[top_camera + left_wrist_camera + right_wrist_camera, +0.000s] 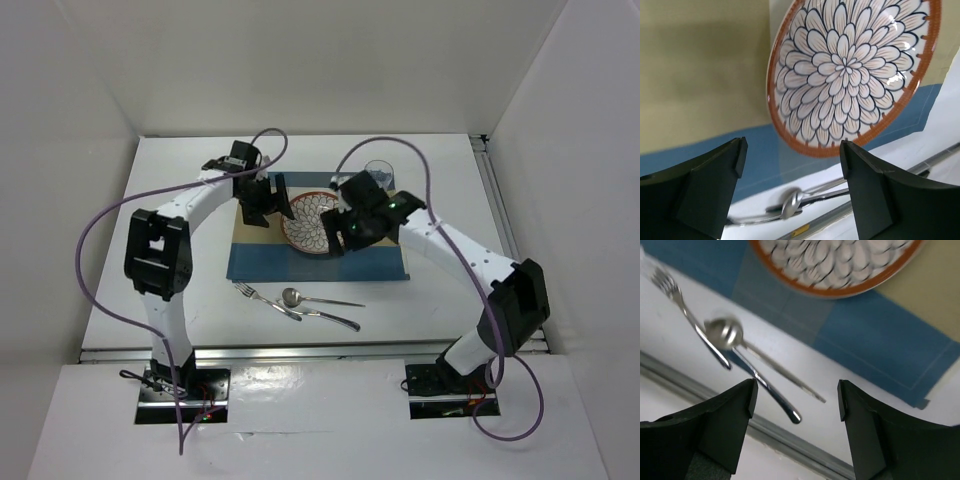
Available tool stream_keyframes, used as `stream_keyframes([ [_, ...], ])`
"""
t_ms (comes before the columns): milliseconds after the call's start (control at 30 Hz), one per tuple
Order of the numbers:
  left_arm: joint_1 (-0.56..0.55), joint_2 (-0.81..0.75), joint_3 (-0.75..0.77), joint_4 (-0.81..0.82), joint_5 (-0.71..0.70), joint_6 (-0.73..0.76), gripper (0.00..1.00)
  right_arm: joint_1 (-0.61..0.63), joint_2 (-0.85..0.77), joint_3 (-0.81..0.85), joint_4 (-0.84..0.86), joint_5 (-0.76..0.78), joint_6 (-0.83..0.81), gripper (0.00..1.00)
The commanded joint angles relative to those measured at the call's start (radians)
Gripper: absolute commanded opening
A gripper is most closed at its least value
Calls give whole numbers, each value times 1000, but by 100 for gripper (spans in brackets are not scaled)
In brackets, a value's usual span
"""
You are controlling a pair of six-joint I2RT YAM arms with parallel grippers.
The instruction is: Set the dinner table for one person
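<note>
Top external: round flower-patterned plate (308,226) set between empty, wide-open left hand (792,167) and right hand (795,402); steel fork (268,303), spoon (320,299) lie nearer, apparently unplaced.

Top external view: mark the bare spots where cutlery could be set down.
Free: white tabletop between the blue-and-tan checked placemat and the right arm's base; the mat's blue strip before the flower-patterned plate. Crowded: left end effector and right end effector flank the plate; metal fork and spoon fill the near middle.

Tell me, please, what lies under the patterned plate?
The plate sits on the blue-and-tan placemat, spread on the white table. The patch directly beneath the plate is hidden by it.
</note>
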Motion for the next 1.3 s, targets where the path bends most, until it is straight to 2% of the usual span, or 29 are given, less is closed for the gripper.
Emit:
stream_keyframes([
  [0,10,-179,57,-111,-115,48,93,81,6,-92,77,28,-84,76],
  [100,48,-263,52,-128,-212,27,93,198,29,-149,120,121,-93,71],
  [167,102,-342,34,-119,-223,-1,92,273,46,-186,147,160,-114,71],
  [300,146,-406,34,-128,-272,-12,92,324,84,-219,237,132,-146,71],
  [333,160,-416,34,-138,-296,-21,91,324,95,-229,251,122,-157,71],
  [500,185,-483,-52,-134,-297,-59,91,336,160,-239,305,89,-176,55],
  [633,196,-515,-137,-106,-266,-79,91,345,203,-258,346,77,-197,54],
  [1200,196,-515,-117,-117,-266,-79,90,345,269,-313,398,31,-226,55],
  [1233,196,-515,-117,-117,-266,-79,90,345,278,-313,407,31,-226,54],
  [1267,196,-506,-117,-117,-257,-79,90,345,278,-322,407,31,-226,48],
])
